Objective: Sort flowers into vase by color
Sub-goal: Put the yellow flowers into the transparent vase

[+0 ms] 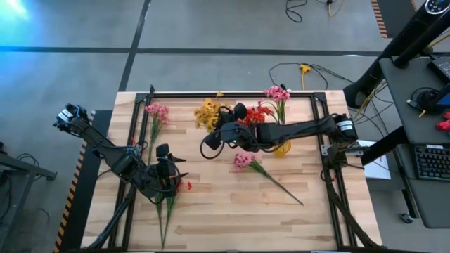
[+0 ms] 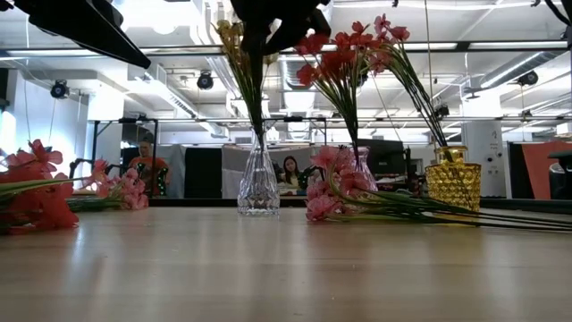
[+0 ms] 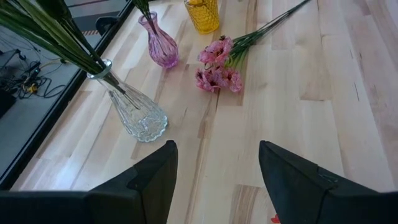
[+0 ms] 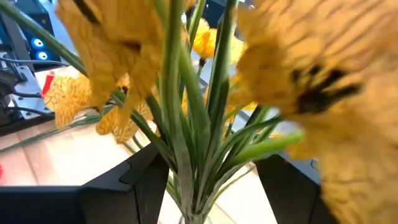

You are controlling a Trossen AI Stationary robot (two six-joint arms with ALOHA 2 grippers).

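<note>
Jaws on my R gripper [image 4: 205,186] stand parted w/ the yellow flowers' [image 4: 186,81] stems between the fingers, not pinched; those stems sit in the clear vase [image 3: 140,115] right below; L gripper [image 3: 214,180] jaws wide, nothing in them, hovering over bare table [image 1: 232,211]; loose pink sprig [image 3: 217,65] lies ahead of L jaws; red sprig [image 1: 184,185] just beside L gripper; another pink sprig [image 1: 156,112] near table's far edge.
</note>
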